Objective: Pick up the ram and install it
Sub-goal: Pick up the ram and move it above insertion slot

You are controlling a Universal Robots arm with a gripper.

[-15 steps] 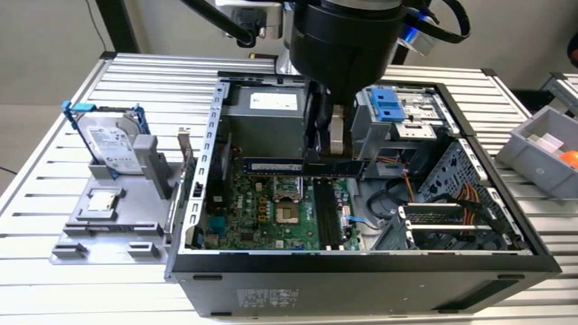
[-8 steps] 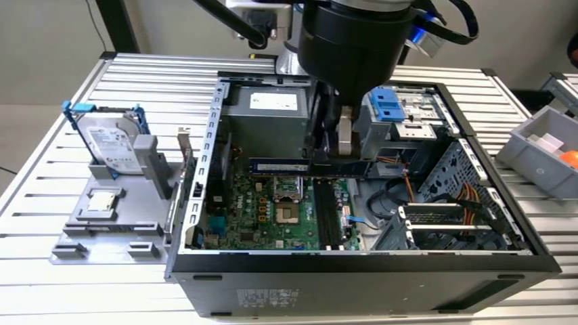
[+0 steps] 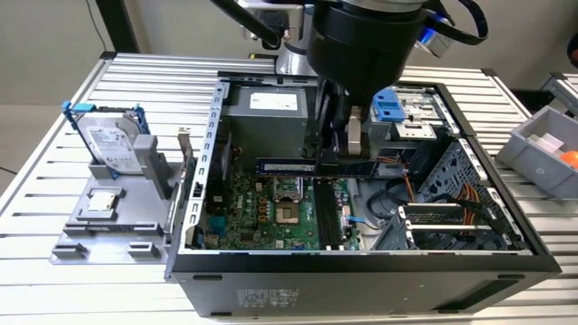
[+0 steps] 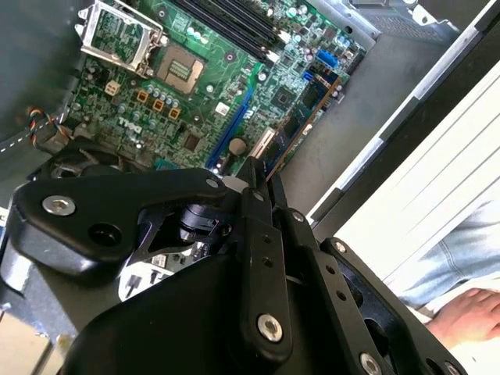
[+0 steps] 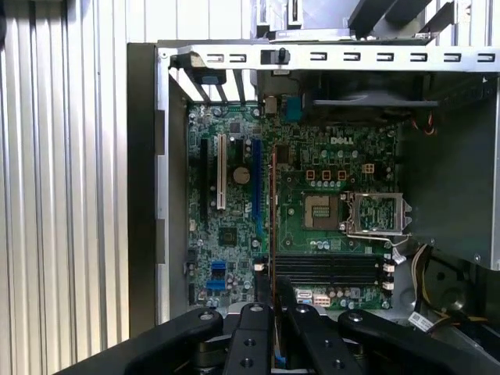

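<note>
Above the motherboard (image 3: 262, 210), inside the open computer case (image 3: 361, 261): ram (image 3: 287, 166), clamped on edge by the gripper (image 3: 346, 162), clear of the board. Handling: stick lies crosswise to the memory slots (image 3: 327, 215); seating likely needs it parallel, notch matched, pressed evenly.

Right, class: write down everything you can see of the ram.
The ram is a long, thin blue-green circuit board with dark chips and a pale label. The gripper pinches it near its middle, holding it on edge and level above the motherboard, inside the open case. It lies crosswise to the memory slots and is not seated.
</note>
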